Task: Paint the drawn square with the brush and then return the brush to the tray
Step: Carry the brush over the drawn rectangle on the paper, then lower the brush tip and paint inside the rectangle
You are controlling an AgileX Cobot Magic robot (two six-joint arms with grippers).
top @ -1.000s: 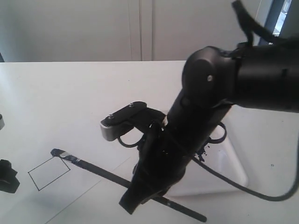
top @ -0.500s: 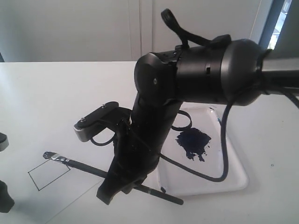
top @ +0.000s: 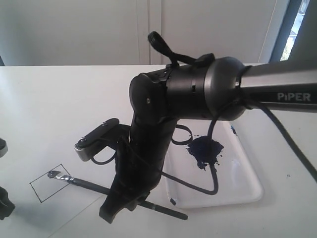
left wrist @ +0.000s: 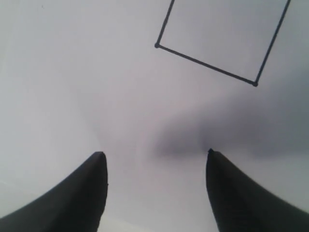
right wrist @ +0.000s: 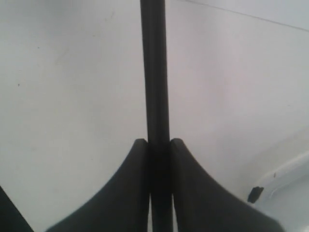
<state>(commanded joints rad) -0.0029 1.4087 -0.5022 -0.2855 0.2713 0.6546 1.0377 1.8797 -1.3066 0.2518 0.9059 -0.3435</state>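
Fingers of the right gripper are clamped on the long thin black-handled brush. Its dark bristles lie over the thin black drawn square, near the 12 o'clock corner. At 3 o'clock of the square sits the glossy white plastic tray. The left gripper has its jaws apart.

On the white surface, two flat-lying things. At near left, a white paper sheet with a right edge slanting away toward the far right, bearing the drawn square in thin black outline, white inside. At right, well apart from that outline, the tray: glossy white, raised rim, a dark navy paint puddle toward the far side, a small dark smear by the near left corner.
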